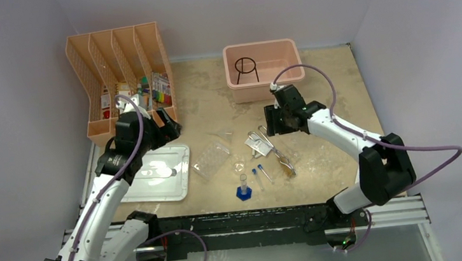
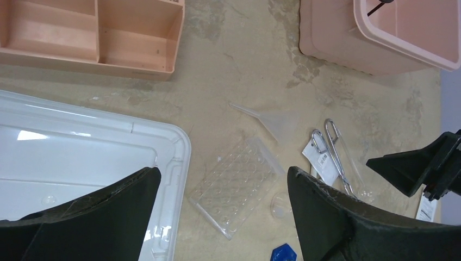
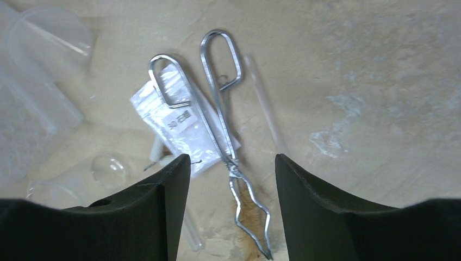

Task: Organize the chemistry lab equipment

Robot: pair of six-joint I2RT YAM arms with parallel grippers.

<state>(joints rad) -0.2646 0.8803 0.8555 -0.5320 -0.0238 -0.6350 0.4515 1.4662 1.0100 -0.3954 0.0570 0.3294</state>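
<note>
Metal tongs [image 3: 220, 128] lie flat on the table over a small plastic packet [image 3: 173, 118]. My right gripper [image 3: 232, 160] hovers open above them, its fingers on either side of the tongs' pivot and holding nothing. Brown bristles of the test-tube brush [image 3: 251, 213] show under the tongs' jaws. My left gripper [image 2: 223, 173] is open and empty above the table, near the back edge of the white lid. A tiny glass dish [image 1: 239, 166], two blue-capped vials [image 1: 255, 173] and the blue-based cylinder [image 1: 244, 190] stand nearby. The black tripod [image 1: 246, 65] sits inside the pink bin [image 1: 293, 67].
A flat white lid [image 1: 156, 173] lies at the left, under my left arm. A peach file organizer [image 1: 120, 64] stands at the back left. A clear funnel [image 2: 267, 120] lies between the clear tray and the bin. The right gripper [image 1: 279, 126] hangs just in front of the bin.
</note>
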